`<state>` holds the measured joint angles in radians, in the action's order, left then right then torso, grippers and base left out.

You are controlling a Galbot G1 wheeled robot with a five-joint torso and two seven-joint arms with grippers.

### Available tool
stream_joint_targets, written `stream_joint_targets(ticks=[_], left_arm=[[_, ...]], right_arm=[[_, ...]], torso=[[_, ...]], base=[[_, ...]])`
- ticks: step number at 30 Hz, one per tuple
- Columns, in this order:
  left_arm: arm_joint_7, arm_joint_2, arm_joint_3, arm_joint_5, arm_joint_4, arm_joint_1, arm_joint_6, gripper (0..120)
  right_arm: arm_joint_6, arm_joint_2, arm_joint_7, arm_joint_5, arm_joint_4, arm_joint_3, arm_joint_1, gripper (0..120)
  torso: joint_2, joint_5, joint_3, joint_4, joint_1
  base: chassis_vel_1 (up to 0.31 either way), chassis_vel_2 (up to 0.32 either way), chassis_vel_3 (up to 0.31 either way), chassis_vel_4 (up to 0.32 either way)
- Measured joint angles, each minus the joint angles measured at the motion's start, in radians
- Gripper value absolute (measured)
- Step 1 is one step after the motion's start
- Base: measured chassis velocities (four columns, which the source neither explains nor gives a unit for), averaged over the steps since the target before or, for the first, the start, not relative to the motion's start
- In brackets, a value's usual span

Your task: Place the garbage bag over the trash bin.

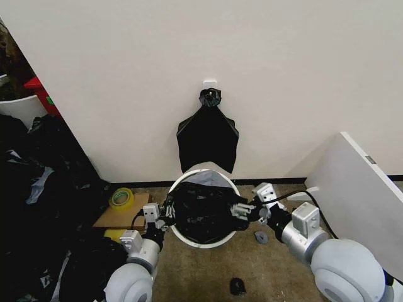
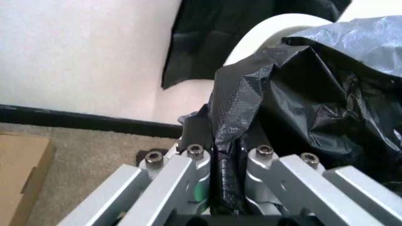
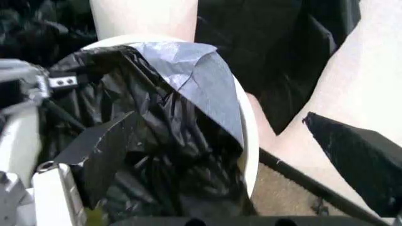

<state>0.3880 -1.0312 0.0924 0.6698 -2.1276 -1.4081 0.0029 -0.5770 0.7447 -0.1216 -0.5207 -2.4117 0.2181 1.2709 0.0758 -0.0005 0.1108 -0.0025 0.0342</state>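
Note:
The trash bin (image 1: 203,244), a round white bucket, stands on the floor against the wall. The garbage bag (image 1: 204,211), crinkled glossy black plastic, is spread across its mouth, with the white rim bare at the front and back. My left gripper (image 1: 167,211) is at the bag's left edge. In the left wrist view it (image 2: 227,157) is shut on a fold of the bag (image 2: 301,84) beside the bin rim (image 2: 270,28). My right gripper (image 1: 243,210) is open at the bag's right edge. In the right wrist view the bag (image 3: 157,132) covers most of the opening inside the rim (image 3: 253,141).
A flat black bundle (image 1: 208,141) hangs from a wall hook behind the bin. A heap of black plastic (image 1: 38,189) fills the left side. A yellow tape roll (image 1: 121,198) lies on cardboard (image 1: 116,218). A white board (image 1: 359,189) leans at right. A black scrap (image 1: 237,286) lies on the floor.

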Motion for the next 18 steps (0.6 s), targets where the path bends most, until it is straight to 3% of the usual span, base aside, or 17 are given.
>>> stream_joint_targets(ticks=[9,18], left_arm=[[-0.005,0.007,-0.015,0.000,-0.012,0.002,0.005,4],[-0.008,0.006,-0.018,0.001,-0.019,0.002,0.006,4]], right_arm=[[0.067,0.013,0.038,0.197,0.098,-0.034,-0.002,59],[0.082,0.021,0.039,0.231,0.140,-0.043,0.000,29]], torso=[[0.000,0.0000,0.000,-0.0001,0.000],[0.000,-0.0001,0.000,0.0000,0.000]], base=[[0.000,0.000,0.000,0.000],[0.000,0.000,0.000,0.000]])
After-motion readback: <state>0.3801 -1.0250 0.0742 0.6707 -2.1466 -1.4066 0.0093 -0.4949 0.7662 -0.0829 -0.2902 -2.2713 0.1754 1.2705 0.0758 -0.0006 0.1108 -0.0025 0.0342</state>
